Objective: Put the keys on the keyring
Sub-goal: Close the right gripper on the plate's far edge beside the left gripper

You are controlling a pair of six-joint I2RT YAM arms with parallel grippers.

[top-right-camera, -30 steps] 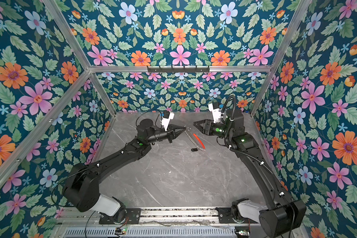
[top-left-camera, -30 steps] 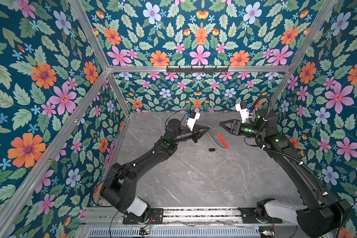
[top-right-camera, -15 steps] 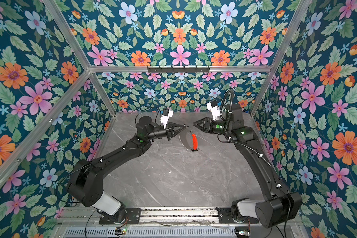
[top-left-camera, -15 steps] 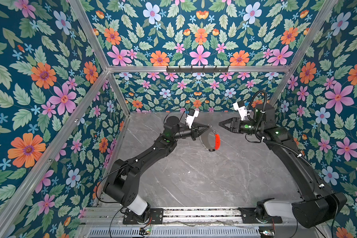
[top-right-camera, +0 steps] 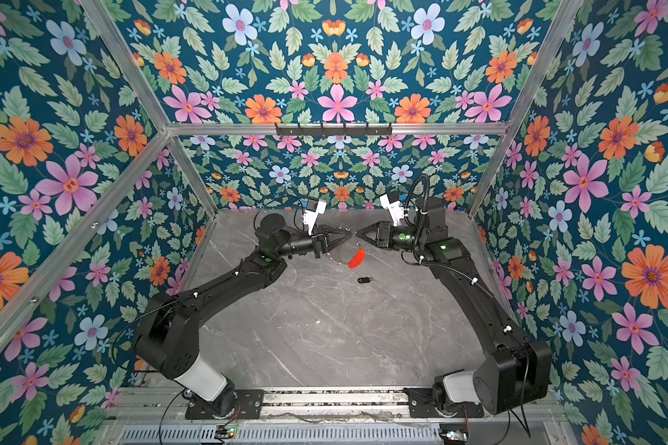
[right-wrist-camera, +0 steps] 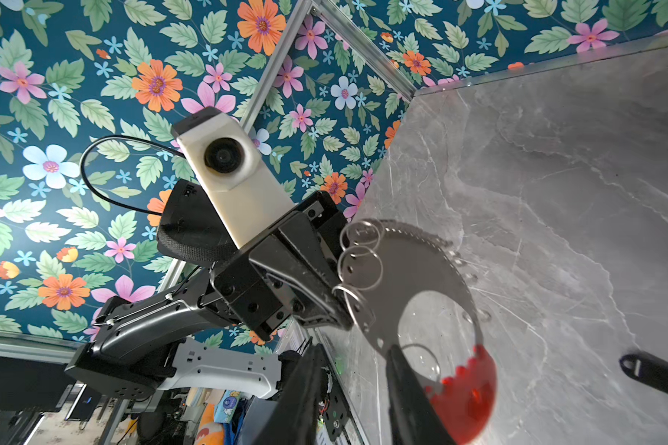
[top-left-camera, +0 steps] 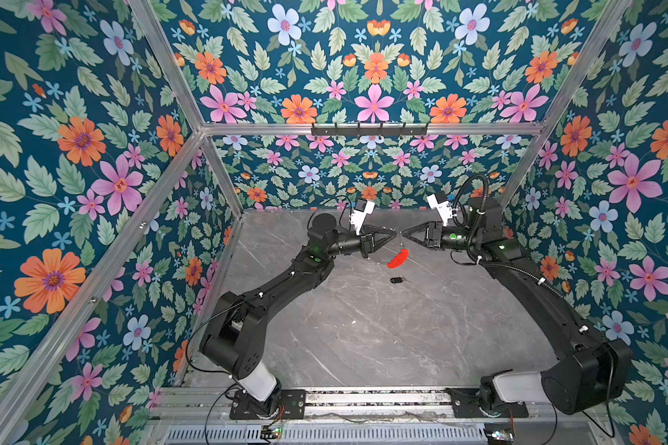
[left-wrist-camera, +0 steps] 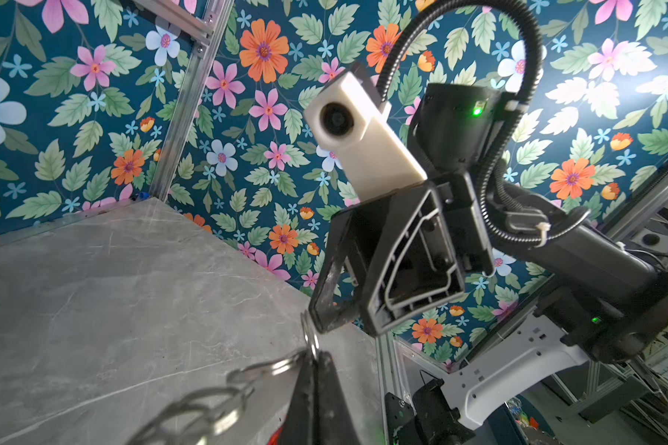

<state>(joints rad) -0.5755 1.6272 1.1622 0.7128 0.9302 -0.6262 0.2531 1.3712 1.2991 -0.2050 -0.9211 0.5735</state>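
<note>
Presently the left pincer (top-left-camera: 392, 234) is clamped fully shut on one of the small silver rings (left-wrist-camera: 312, 343) of the keyring (top-left-camera: 398, 259). It holds the ring aloft over the back half of the counter (top-left-camera: 363, 331), about midway between its left and right edges. The keyring hangs below that grip, clear of the surface, with its red segment lowest.

The key (top-left-camera: 396, 280) is not on the ring. It lies flat on the counter just toward the front edge from the hanging keyring and apart from it. Its long axis runs roughly parallel to the front edge. In the right wrist view its eyelet end (right-wrist-camera: 633, 364) faces the keyring.

The right pincer (top-left-camera: 404, 234) points tip to tip at the left one, just beside the held ring. Its jaws are partly apart, and no grip on anything is evident.

Judgement: both arms stand about equally near the key, which lies below and frontward of the two tips. Only the right is free, so the pickup falls to it, closing across the key's short width.
</note>
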